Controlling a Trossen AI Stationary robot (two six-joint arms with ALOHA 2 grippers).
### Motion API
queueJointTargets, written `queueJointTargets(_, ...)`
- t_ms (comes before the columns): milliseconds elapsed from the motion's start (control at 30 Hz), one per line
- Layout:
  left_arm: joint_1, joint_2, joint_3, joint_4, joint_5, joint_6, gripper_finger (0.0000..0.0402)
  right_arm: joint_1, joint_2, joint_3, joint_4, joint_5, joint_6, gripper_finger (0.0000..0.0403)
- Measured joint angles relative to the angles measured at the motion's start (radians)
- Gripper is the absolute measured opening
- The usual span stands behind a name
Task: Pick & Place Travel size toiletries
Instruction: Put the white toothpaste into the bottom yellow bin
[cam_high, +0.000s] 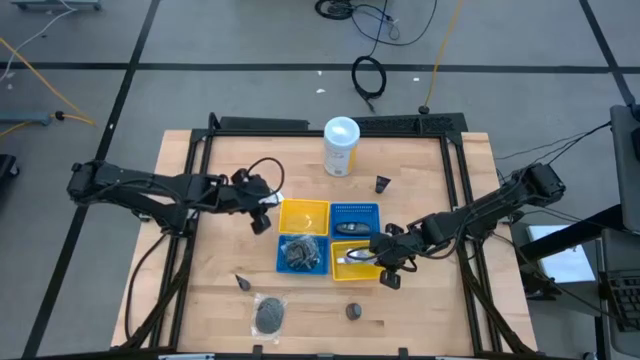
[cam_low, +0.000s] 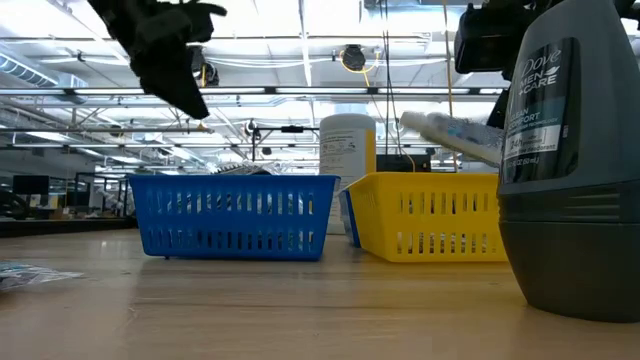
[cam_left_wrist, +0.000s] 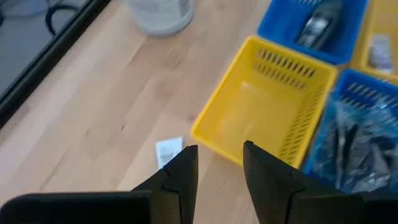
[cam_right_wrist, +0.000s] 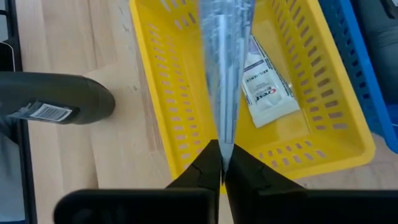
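Yellow plastic marks the spot: the right hand (cam_right_wrist: 222, 163) hangs just over the yellow tray (cam_right_wrist: 163, 93) at the front right of the four trays, and its fingers are clamped on the flat end of a white tube (cam_right_wrist: 225, 68). The tube sticks out sideways above that tray. Another white tube (cam_right_wrist: 264, 87) already lies inside it.

This looks like the putting-in step. Next, I think the right hand should let the fingers part so the tube drops beside the other one and not over the wall.

The left hand (cam_left_wrist: 217, 171), on the move, is to the left of the other yellow tray (cam_left_wrist: 261, 118), up off the desk (cam_high: 200, 290). Its fingers are apart and hold nothing.

In front of the trays, a mesh puff (cam_high: 268, 314) still lies on the desk.
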Motion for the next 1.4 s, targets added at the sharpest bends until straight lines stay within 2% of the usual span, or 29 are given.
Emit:
queueJointTargets(333,0.034,0.047,0.000,-0.073,0.006,-0.025,0.0127,0.000,0.000,0.000,0.012,0.034,-0.012,0.0057)
queueJointTargets(633,0.080,0.168,0.000,-0.135,0.013,-0.042,0.0127,0.000,0.000,0.000,0.147,0.057,-0.109,0.0094)
queueJointTargets(1067,0.096,0.319,0.000,-0.177,0.071,-0.060,0.0129,0.000,0.000,0.000,0.180,0.058,-0.158,0.0107)
queueJointTargets(1167,0.096,0.329,0.000,-0.176,0.104,-0.068,0.0143,0.000,0.000,0.000,0.184,0.058,-0.158,0.0107)
queueJointTargets(1400,0.106,0.328,0.000,-0.181,0.112,-0.070,0.0194,0.000,0.000,0.000,0.194,0.058,-0.158,0.0107)
